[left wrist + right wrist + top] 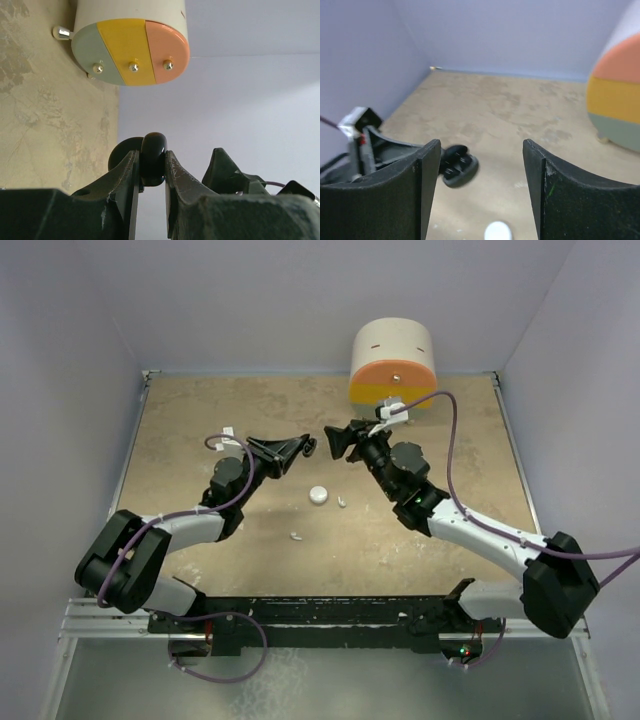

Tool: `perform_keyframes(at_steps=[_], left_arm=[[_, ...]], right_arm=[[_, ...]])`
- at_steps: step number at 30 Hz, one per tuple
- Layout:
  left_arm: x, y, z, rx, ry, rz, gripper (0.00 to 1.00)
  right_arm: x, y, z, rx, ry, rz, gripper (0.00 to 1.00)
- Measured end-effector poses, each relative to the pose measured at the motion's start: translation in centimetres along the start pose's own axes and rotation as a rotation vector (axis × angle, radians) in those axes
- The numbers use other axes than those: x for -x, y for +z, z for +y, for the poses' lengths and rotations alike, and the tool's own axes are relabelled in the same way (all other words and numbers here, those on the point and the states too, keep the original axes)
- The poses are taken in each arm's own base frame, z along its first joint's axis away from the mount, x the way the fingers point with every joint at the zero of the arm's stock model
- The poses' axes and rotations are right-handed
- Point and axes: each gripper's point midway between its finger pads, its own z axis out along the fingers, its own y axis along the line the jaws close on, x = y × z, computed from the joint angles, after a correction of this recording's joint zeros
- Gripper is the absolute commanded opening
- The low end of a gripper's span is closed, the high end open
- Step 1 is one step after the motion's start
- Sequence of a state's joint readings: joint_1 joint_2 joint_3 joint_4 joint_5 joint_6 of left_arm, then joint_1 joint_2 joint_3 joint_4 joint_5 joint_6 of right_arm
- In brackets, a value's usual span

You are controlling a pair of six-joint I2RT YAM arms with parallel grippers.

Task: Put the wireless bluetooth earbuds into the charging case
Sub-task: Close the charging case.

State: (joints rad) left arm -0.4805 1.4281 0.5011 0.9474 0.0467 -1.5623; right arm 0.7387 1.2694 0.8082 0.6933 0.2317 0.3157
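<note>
Left claw (298,446) is clamped on the black charging case (152,159), held off the tabletop (200,420); right claw (335,440) faces it with fingers (427,175) apart, close but not touching; only the overhead view shows a white earbud (343,502) beside a white disc (318,495), and a second white earbud (297,536) nearer the bases.

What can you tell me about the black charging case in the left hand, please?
The black charging case is a small, rounded, glossy shell, plastic by its look. The left hand clamps it between both fingers, held above the table, facing the right hand, which stands open and apart from it. From the right wrist view it appears opened, lid swung out, though blurred. Nothing else touches it.
</note>
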Motion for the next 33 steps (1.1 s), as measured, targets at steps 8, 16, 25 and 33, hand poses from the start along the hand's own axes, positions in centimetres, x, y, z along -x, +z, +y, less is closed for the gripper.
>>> perform_keyframes(at_steps=[8, 16, 25, 33], left_arm=[[3.0, 0.4, -0.4, 0.05, -0.054, -0.187, 0.0], [2.8, 1.0, -3.2, 0.017, -0.136, -0.284, 0.0], [1.1, 1.2, -1.5, 0.069, -0.184, -0.285, 0.0], [1.0, 0.8, -0.4, 0.09, -0.2, -0.289, 0.0]], right_arm=[[-10.8, -1.2, -3.0, -0.178, -0.08, 0.231, 0.96], [-18.3, -1.6, -2.5, -0.197, -0.181, 0.365, 0.98], [-15.6, 0.3, -1.6, -0.193, -0.148, 0.217, 1.0], [-13.1, 1.9, -0.4, -0.171, -0.139, 0.135, 1.0]])
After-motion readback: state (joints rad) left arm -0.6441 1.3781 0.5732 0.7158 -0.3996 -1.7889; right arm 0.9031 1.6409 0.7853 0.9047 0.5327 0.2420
